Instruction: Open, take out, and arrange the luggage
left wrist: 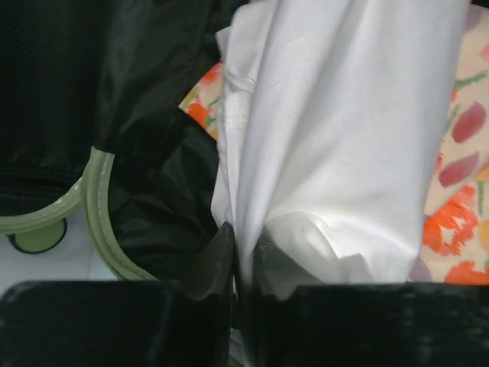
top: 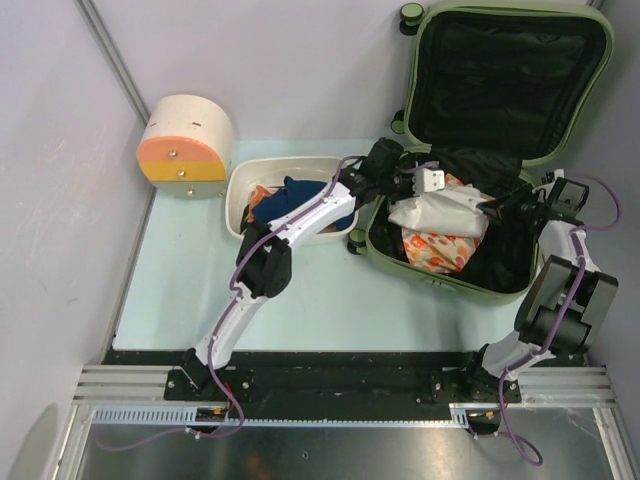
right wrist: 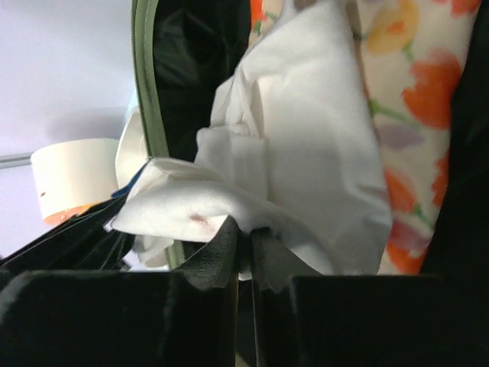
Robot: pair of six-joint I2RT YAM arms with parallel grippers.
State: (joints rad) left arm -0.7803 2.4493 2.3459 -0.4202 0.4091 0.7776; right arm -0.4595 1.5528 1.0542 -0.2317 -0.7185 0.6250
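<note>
1. The big olive-green hard-shell suitcase (top: 500, 80) sat open at the far right of the pale-blue surface (top: 300, 300), lid tipped back, black lining showing.
2. The left pincer (left wrist: 238, 256) was clamped shut on one end of a crumpled white cloth (top: 440, 212), and the right pincer (right wrist: 243, 243) was pinched shut on the other end.
3. That cloth lay over an orange-flowered fabric bundle (top: 440, 252) inside the shell.
4. Risk, imo: thin pinches on loose fabric could slip if the arms pulled unevenly. The cloth might also drag the flowered bundle along or snag on the green rim.
5. The white oval plastic tub (top: 290, 163) beside the suitcase held clothes too, so a sloppy drop could spill over.
</note>
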